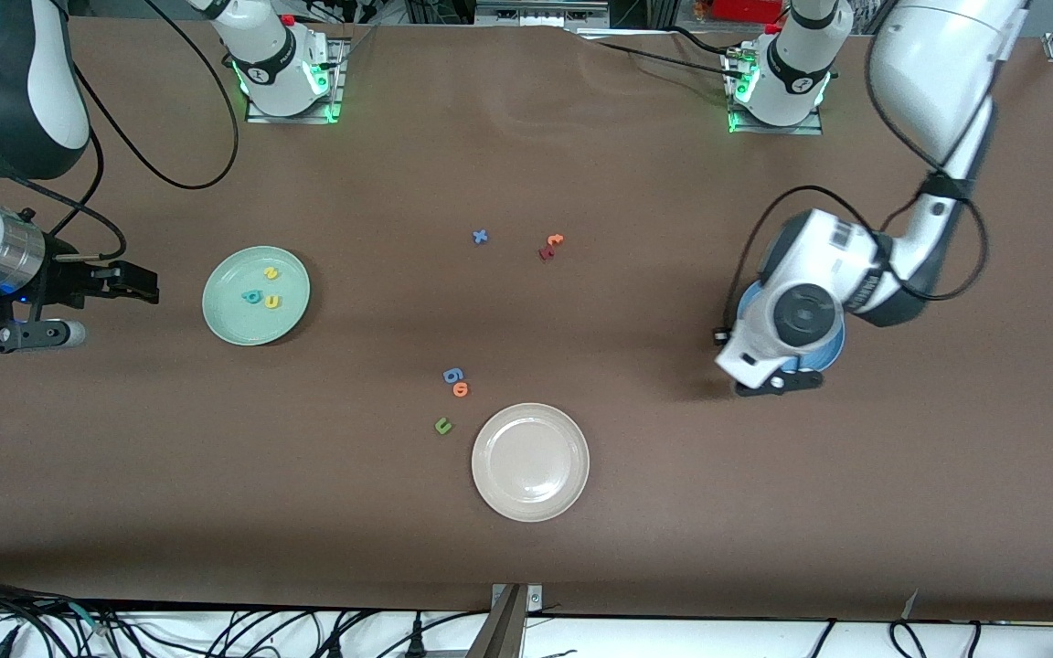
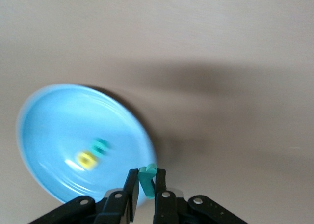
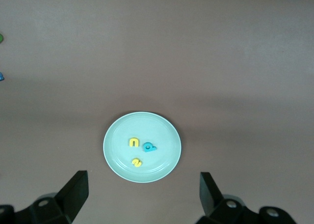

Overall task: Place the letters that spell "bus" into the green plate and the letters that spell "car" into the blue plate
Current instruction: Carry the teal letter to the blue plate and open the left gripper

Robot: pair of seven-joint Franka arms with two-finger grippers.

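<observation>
The green plate (image 1: 216, 315) lies toward the right arm's end of the table and holds the yellow s (image 1: 271, 272), teal-blue b (image 1: 252, 296) and yellow u (image 1: 271, 302). My right gripper (image 1: 138, 283) hangs open and empty beside it; its wrist view shows the plate (image 3: 115, 157) past the gripper (image 3: 143, 192). The blue plate (image 1: 837, 352) is mostly hidden under my left hand. In the left wrist view the blue plate (image 2: 49, 116) holds a yellow a (image 2: 87, 160) and a teal c (image 2: 100, 145), both blurred. My left gripper (image 2: 145, 182) is shut on a teal letter (image 2: 147, 177) over the plate's rim.
A cream-white plate (image 1: 530, 461) sits near the table's front edge. Beside it lie a green u (image 1: 442, 425), a blue g (image 1: 452, 375) and an orange letter (image 1: 461, 390). Mid-table are a blue x (image 1: 480, 237), an orange t (image 1: 555, 240) and a dark red letter (image 1: 546, 253).
</observation>
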